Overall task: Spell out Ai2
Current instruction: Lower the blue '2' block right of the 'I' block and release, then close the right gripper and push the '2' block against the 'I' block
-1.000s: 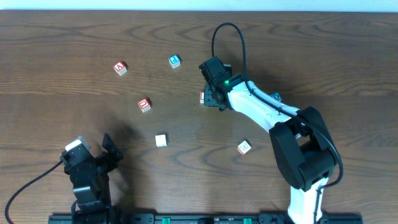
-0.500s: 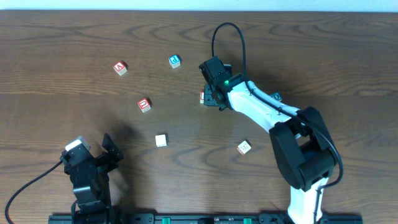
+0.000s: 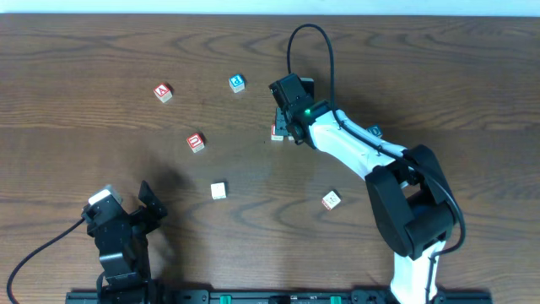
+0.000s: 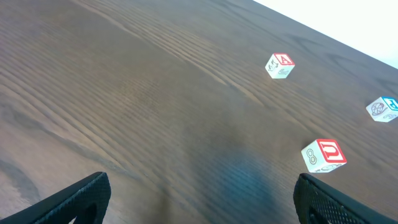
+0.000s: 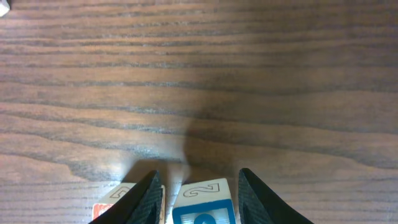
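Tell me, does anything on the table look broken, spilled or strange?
Nothing looks broken or spilled. One oddity: a red-edged block sits close beside the 2 block that the right gripper brackets, possibly crowding the grasp.

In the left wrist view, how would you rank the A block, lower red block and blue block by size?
Largest: lower red block, though nearest the camera.
Then A block and blue block, about alike; the blue one is cropped.
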`<state>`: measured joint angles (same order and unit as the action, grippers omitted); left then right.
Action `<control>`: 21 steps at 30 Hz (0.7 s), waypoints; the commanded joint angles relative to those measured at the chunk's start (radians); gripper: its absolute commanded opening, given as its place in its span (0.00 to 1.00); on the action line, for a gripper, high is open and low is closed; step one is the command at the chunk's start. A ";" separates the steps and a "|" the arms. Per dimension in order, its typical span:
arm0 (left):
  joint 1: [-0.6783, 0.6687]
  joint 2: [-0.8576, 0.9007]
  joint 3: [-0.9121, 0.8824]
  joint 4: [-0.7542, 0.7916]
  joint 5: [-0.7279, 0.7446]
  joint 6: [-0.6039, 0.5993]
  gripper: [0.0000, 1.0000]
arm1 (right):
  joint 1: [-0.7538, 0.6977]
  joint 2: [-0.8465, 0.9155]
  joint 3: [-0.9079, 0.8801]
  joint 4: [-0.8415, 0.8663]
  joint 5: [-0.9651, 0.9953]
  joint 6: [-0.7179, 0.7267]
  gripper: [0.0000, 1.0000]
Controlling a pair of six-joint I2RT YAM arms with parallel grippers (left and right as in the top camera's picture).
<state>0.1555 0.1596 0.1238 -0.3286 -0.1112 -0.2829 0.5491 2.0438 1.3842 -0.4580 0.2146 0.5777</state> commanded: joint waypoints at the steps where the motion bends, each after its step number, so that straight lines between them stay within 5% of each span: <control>1: 0.003 -0.005 -0.022 -0.006 0.000 0.018 0.95 | -0.008 0.012 -0.004 0.002 0.032 0.012 0.37; 8: 0.003 -0.005 -0.022 -0.006 0.000 0.018 0.95 | -0.067 0.011 0.003 -0.007 0.031 0.013 0.24; 12: 0.003 -0.005 -0.022 -0.006 0.000 0.018 0.95 | -0.087 0.011 0.003 -0.043 0.010 0.013 0.03; 21: 0.003 -0.005 -0.022 -0.006 0.000 0.018 0.95 | -0.086 0.012 0.003 -0.138 -0.065 0.021 0.01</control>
<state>0.1555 0.1596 0.1238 -0.3286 -0.1112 -0.2829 0.4637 2.0441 1.3846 -0.5880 0.1661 0.5911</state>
